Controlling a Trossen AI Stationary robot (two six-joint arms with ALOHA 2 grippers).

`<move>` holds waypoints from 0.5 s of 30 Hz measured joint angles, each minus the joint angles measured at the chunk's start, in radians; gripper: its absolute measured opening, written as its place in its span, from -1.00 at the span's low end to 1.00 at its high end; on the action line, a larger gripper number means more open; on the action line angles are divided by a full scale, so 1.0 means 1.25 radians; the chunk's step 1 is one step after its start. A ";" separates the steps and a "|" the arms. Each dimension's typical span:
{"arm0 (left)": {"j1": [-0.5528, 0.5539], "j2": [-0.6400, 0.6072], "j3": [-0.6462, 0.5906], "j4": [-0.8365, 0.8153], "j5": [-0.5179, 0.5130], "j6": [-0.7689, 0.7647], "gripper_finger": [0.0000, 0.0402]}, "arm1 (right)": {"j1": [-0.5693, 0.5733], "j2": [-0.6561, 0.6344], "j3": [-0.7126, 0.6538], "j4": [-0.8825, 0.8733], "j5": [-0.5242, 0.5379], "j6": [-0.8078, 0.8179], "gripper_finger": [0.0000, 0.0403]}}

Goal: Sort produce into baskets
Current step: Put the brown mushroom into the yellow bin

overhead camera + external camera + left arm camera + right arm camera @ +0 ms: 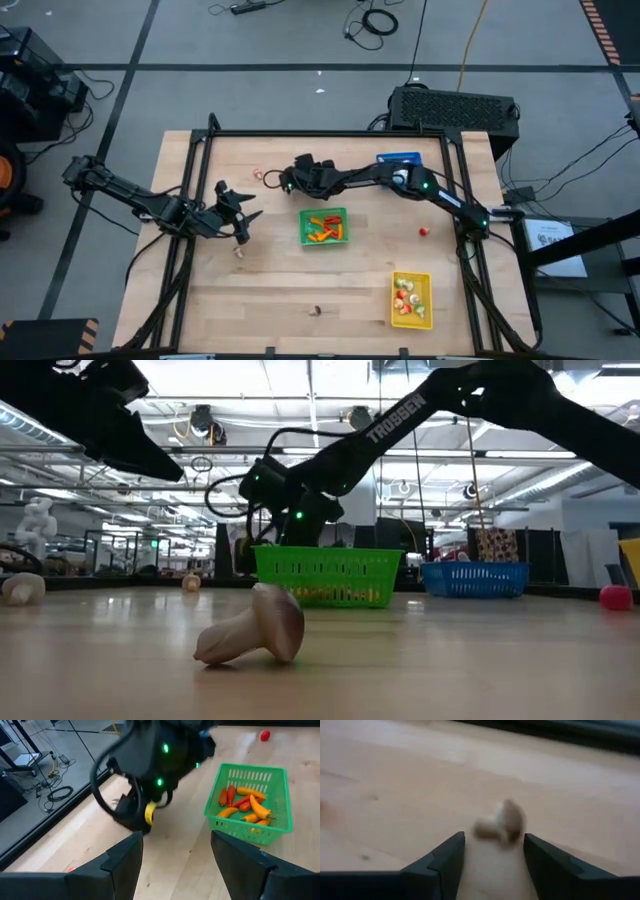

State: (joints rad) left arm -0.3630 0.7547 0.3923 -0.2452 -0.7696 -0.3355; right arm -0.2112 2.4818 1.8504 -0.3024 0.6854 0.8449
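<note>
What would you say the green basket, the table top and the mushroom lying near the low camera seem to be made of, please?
Green basket: looks like moulded plastic, with an even bright colour and an open lattice wall.
Table top: pale wood with a matte finish; grain and plank seams show.
Mushroom: probably a plastic or rubbery toy, smooth, with a faint sheen on its brown cap; which of the two cannot be told.

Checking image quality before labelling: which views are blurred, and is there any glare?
Right wrist view: the mushroom between the fingers is smeared. Left wrist view: the other arm is blurred, the green basket sharper. Low view: bright ceiling lights, arms nearly silhouetted.
</note>
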 joint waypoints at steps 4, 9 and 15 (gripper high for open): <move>0.000 0.000 0.000 0.002 0.003 0.000 0.21 | 0.007 0.027 0.001 0.050 0.064 -0.018 -0.19; -0.002 0.000 0.000 0.000 0.008 0.001 0.21 | 0.009 0.037 0.002 0.063 0.083 -0.029 -0.31; -0.002 0.000 0.000 -0.006 0.008 0.007 0.21 | 0.012 0.034 0.011 0.054 0.030 -0.052 -0.53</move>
State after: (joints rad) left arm -0.3649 0.7551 0.3923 -0.2527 -0.7593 -0.3271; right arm -0.1966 2.5244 1.8636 -0.2349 0.7228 0.7799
